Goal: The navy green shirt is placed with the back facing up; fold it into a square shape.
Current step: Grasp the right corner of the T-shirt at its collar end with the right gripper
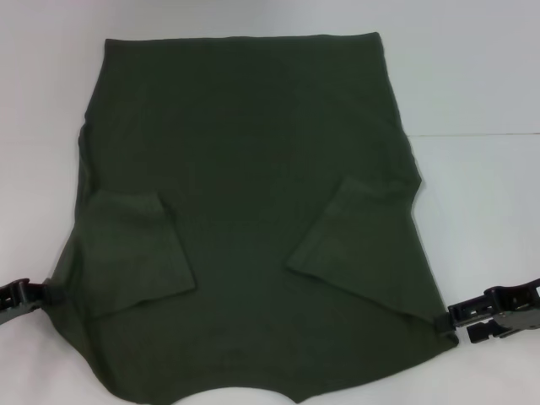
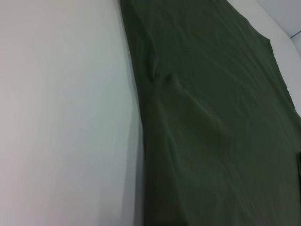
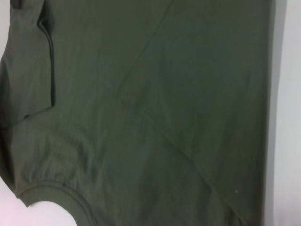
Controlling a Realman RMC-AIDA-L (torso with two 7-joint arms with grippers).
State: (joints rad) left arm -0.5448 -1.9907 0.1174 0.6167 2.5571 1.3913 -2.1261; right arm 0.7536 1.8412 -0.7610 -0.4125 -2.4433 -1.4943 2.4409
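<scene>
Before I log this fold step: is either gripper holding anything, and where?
Both sit at the navy green shirt's side edges near the shoulders: left gripper, right gripper. Actual grip cannot be told.

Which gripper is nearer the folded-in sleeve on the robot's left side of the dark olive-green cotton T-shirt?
Left. The left gripper sits at the shirt edge beside that sleeve; the right gripper is at the opposite edge.

One navy green shirt (image 1: 253,219), two grippers, one table (image 1: 481,76).
</scene>
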